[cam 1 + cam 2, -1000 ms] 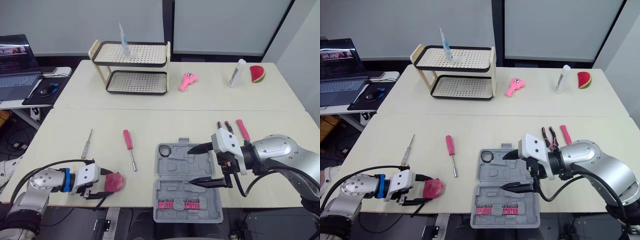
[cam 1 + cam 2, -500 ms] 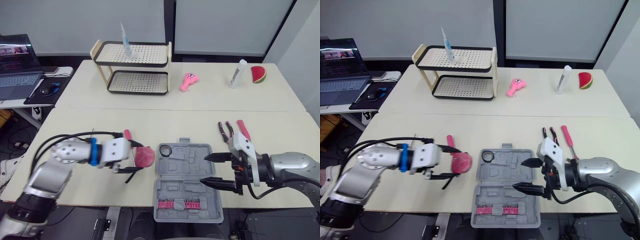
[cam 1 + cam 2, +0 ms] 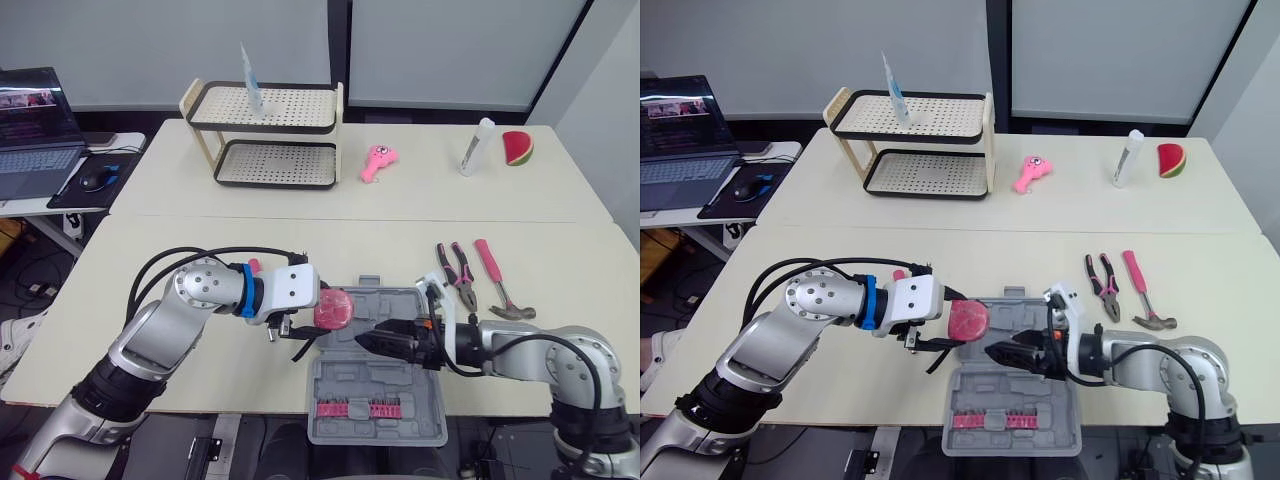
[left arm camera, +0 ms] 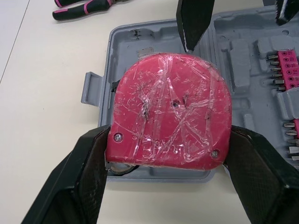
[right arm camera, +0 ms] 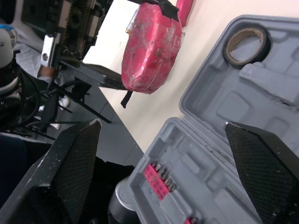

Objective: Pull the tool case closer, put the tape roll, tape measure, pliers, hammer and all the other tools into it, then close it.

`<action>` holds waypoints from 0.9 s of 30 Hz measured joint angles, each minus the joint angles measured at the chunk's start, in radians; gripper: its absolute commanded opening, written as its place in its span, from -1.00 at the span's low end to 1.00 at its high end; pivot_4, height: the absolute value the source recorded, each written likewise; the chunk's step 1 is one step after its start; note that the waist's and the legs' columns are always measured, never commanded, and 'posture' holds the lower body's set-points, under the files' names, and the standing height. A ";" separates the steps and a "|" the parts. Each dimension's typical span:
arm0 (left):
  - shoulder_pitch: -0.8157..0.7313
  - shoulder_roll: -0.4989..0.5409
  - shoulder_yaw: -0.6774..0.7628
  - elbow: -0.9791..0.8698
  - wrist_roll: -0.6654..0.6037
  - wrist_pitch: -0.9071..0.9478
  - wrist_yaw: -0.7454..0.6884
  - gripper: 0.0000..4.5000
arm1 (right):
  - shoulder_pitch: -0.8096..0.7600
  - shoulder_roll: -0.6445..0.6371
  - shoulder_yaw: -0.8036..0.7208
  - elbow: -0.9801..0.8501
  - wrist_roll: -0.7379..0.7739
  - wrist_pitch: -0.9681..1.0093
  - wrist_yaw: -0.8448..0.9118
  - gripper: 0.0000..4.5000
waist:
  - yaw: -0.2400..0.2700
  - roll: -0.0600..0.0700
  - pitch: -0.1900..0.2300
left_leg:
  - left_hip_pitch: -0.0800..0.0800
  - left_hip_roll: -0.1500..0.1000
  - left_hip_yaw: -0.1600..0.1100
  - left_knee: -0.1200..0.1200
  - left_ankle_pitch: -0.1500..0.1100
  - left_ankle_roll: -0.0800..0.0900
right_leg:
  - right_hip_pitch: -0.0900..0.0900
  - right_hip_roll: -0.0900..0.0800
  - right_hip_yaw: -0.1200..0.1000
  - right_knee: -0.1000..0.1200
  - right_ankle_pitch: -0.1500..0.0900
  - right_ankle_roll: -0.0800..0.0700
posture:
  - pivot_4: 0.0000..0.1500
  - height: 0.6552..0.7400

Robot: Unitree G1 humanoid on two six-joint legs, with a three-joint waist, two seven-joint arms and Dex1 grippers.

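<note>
**Near desk, task items**
- Tool case: grey, lid open and lying flat, at the near edge of the desk. A row of pink-mounted bits sits in its near half.
- Tape roll: dark ring, seated in a round recess at the far left corner of the case.
- Tape measure: pink, wrapped in clear film, held in the air over the far left part of the case. I cannot tell whether it touches the case.
- Pliers: pink and black handles, flat on the desk just right of the case's far end.
- Hammer: pink handle, just right of the pliers, head toward the near side.
- Screwdriver: pink handle, partly hidden behind the left arm, left of the case.

**Pincers**
- Left pincer: clamped on the tape measure, one black finger on each side of it.
- Right pincer: fingers spread wide with nothing between them, low over the middle of the case, pointing left toward the tape measure.

**Far desk**
- Two-tier rack with a tube standing on its top shelf.
- Pink toy.
- White bottle.
- Watermelon slice.

**Left side desk**
- Laptop.
- Mouse.
</note>
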 measured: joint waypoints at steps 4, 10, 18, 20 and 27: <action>0.001 -0.007 -0.009 -0.016 0.000 0.001 0.000 0.46 | -0.035 0.031 0.006 0.072 0.084 -0.012 -0.103 1.00 | -0.001 0.000 0.000 | 0.000 0.000 -0.001 0.000 0.000 0.000 | 0.000 0.000 0.000 0.000 0.000 0.000 | 1.00 0.74; 0.005 -0.028 -0.016 -0.023 -0.017 0.006 0.007 0.46 | -0.092 0.087 0.036 0.188 0.154 -0.058 -0.188 0.72 | -0.003 0.000 0.000 | 0.000 0.001 0.000 -0.001 0.000 0.000 | -0.001 0.001 0.000 0.001 0.000 0.000 | 1.00 0.74; 0.016 -0.027 -0.016 -0.023 -0.019 0.010 0.028 0.46 | -0.111 0.068 0.068 0.223 0.190 -0.079 -0.199 -0.18 | -0.002 0.000 0.000 | 0.000 0.001 0.000 0.000 0.000 0.000 | -0.001 0.001 0.000 0.001 0.000 0.000 | 1.00 0.74; 0.016 -0.029 -0.016 -0.022 -0.019 0.005 0.036 0.46 | -0.111 0.060 0.076 0.227 0.194 -0.081 -0.199 -0.29 | -0.002 0.000 0.000 | 0.000 0.001 0.000 0.000 0.000 0.000 | -0.001 0.001 0.000 0.001 0.000 0.000 | 1.00 0.74; 0.028 -0.040 -0.015 -0.021 -0.019 -0.008 0.066 0.46 | -0.111 0.044 0.096 0.231 0.212 -0.100 -0.207 -0.58 | -0.002 0.000 0.000 | 0.000 0.001 0.000 0.000 0.000 0.000 | -0.001 0.001 0.000 0.001 0.000 0.000 | 1.00 0.74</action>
